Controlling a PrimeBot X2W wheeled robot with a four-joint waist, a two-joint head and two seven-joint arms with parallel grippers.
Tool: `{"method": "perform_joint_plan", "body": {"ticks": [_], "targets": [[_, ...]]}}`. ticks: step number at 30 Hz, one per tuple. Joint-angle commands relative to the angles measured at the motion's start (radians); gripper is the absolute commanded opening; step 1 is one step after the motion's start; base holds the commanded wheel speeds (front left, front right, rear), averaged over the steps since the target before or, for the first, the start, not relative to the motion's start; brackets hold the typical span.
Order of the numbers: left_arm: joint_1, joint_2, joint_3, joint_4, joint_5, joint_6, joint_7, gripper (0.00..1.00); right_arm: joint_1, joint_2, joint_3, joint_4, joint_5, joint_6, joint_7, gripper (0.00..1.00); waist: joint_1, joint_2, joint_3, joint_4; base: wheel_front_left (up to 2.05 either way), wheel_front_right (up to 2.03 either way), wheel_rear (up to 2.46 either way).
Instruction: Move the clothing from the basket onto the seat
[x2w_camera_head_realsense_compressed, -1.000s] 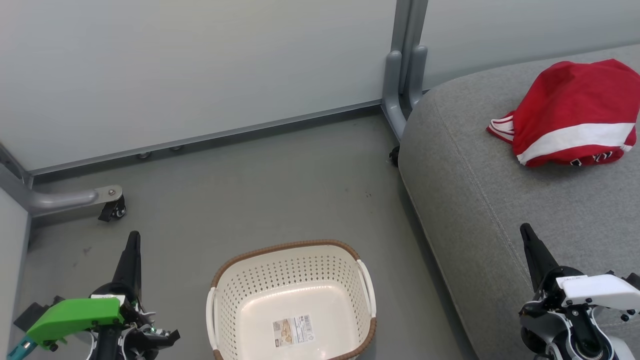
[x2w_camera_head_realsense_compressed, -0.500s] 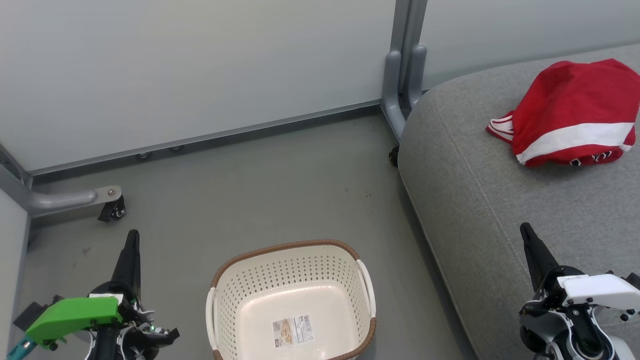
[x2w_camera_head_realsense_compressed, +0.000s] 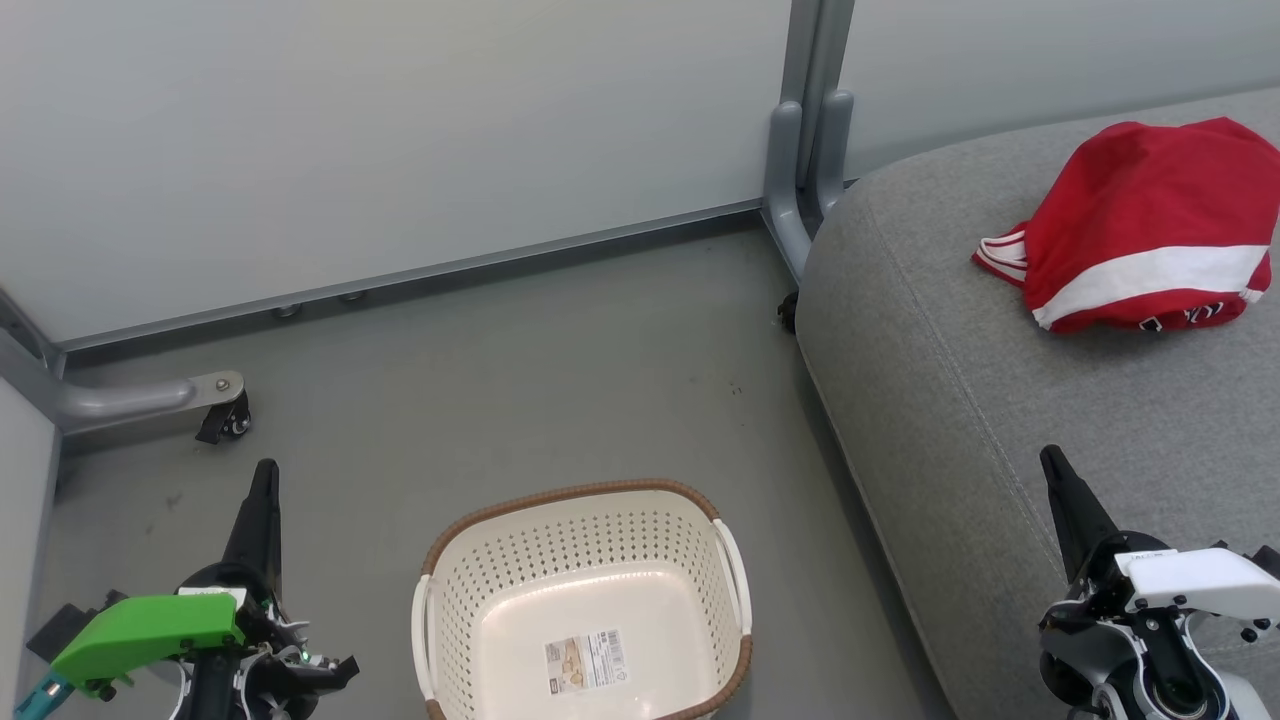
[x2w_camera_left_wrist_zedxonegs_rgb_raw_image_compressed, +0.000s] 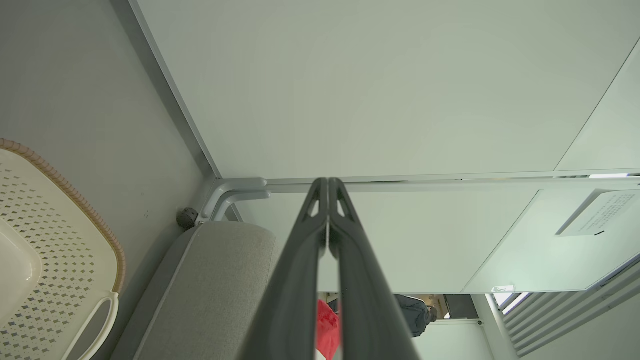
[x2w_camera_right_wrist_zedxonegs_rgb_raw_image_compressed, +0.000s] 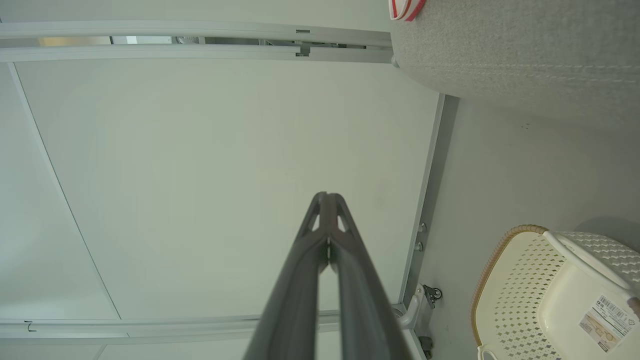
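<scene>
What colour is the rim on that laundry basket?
Brown, a woven-look rim on the cream perforated plastic basket; clearest in the head view.

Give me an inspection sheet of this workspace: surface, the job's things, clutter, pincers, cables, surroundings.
Surface: grey floor with the basket standing on it; grey seat on the robot's right.
Job's things: red clothing lies bundled on the seat's far part; the basket holds nothing but its paper label.
Clutter: nothing seen.
Pincers: left pincer shut, holding nothing, over the floor left of the basket; right pincer shut, holding nothing, over the seat's near part.
Cables: nothing seen.
Surroundings: pale partition panels on a grey frame with a castor foot, behind the floor and the seat.
</scene>
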Motion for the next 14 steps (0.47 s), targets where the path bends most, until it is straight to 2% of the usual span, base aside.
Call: {"method": "perform_joint_plan", "body": {"ticks": [1,14], "targets": [[-0.01,0.001,0.003,0.001,-0.003,-0.005,0.004,0.0,-0.009,-0.002,-0.004,0.002,-0.002,0.0,0.004,0.0,0.0,0.0,0.0,0.0,0.0,0.0,0.0],[-0.01,0.001,0.003,0.001,-0.003,-0.005,0.004,0.0,-0.009,0.0,-0.006,0.002,-0.006,0.0,0.005,0.0,0.0,0.0,0.0,0.0,0.0,0.0,0.0]]}}
